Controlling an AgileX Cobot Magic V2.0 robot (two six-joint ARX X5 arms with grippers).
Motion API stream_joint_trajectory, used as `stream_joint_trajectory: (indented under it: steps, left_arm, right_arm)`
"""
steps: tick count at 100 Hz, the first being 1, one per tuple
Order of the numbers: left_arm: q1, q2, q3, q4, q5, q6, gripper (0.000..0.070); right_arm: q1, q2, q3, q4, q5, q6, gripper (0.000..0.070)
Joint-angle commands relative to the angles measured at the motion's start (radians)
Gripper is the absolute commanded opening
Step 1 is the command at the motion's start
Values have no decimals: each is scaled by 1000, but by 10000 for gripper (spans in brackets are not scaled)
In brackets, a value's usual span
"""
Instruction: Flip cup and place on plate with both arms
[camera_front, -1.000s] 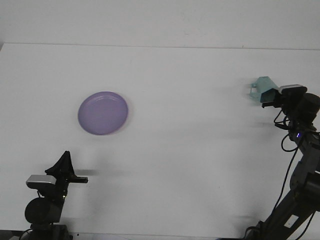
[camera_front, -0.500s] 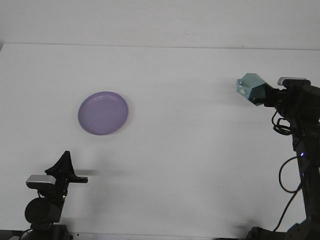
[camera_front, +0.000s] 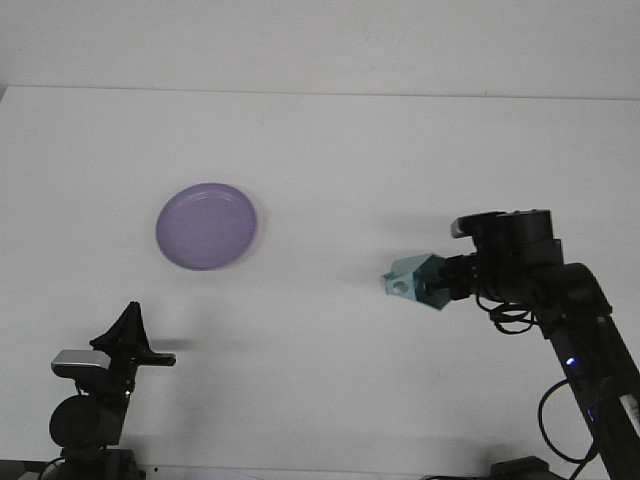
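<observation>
At the far left I see my left gripper (camera_front: 128, 322), black and pointed, low near the front edge of the white table (camera_front: 330, 150). Its jaws are closed. Up and to the right of it lies the round, flat purple plastic plate (camera_front: 206, 226), with nothing on it. Far to the right is the small pale teal plastic cup (camera_front: 413, 282). It has flat, angled sides and I can see 1 small round hole on its left face. It is held up in the air, well apart from the plate. My right gripper (camera_front: 436, 288) is clamped onto the cup's right end. The black right arm (camera_front: 560, 300) goes down to the corner.
</observation>
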Motion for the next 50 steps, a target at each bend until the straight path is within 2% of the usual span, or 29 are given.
stream_joint_trajectory:
  steps: [1, 26, 50]
  left_arm:
    - [0, -1, -11, 11, 0, -15, 13]
    - [0, -1, -11, 10, 0, -15, 13]
    - [0, -1, -11, 9, 0, -15, 13]
  right_arm:
    - [69, 22, 22, -18, 35, -20, 6]
    - [257, 117, 22, -79, 137, -18, 6]
    - [340, 251, 22, -108, 241, -35, 5]
